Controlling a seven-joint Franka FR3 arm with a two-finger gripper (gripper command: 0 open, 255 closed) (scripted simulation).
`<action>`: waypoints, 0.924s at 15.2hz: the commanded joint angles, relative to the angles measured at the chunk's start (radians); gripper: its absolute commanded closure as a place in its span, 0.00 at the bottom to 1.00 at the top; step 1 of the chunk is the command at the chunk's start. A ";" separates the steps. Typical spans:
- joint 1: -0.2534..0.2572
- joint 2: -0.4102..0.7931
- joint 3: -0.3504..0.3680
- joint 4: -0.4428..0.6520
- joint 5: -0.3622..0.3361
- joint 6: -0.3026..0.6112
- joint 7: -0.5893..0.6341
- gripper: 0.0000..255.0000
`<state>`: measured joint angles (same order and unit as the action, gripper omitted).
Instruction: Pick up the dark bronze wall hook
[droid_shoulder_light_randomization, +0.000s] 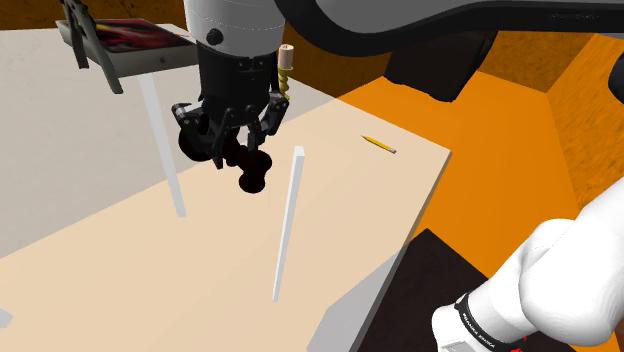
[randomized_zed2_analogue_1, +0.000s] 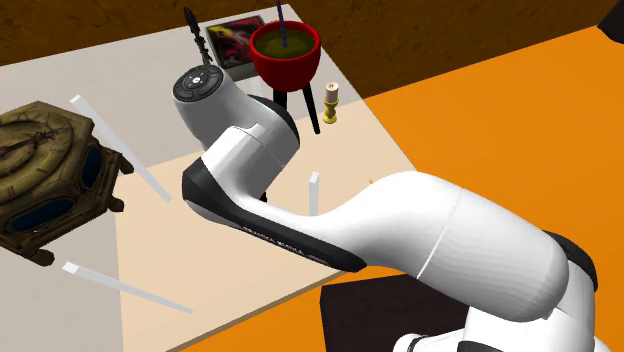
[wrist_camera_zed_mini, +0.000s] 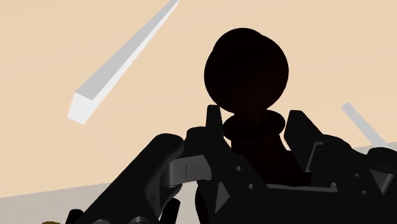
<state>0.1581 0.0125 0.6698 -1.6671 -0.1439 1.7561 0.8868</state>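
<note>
The wall hook (droid_shoulder_light_randomization: 253, 178) is a very dark, knob-shaped piece with a round head and a narrow neck. My gripper (droid_shoulder_light_randomization: 235, 150) points down over the tan tabletop (droid_shoulder_light_randomization: 350, 200) and is shut on it. In the wrist view the two black fingers (wrist_camera_zed_mini: 213, 124) clasp the hook's neck, and its round head (wrist_camera_zed_mini: 247, 63) sticks out beyond the gripper (wrist_camera_zed_mini: 254, 130). I cannot tell whether the hook touches the tabletop.
A white upright bar (droid_shoulder_light_randomization: 287, 225) stands just right of the gripper, a second one (droid_shoulder_light_randomization: 165, 140) to its left. A pencil (droid_shoulder_light_randomization: 379, 144) lies near the table's right edge. Behind are a small candlestick (droid_shoulder_light_randomization: 287, 65), a framed picture, a red bowl on a stand (randomized_zed2_analogue_1: 285, 50) and an ornate clock (randomized_zed2_analogue_1: 45, 175).
</note>
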 joint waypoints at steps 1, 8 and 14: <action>0.000 0.000 0.000 -0.001 0.000 0.000 0.000 1.00; 0.002 0.008 0.002 0.048 -0.004 -0.043 -0.001 1.00; 0.011 0.034 0.009 0.156 -0.021 -0.131 0.001 1.00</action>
<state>0.1660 0.0408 0.6762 -1.5330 -0.1604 1.6424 0.8845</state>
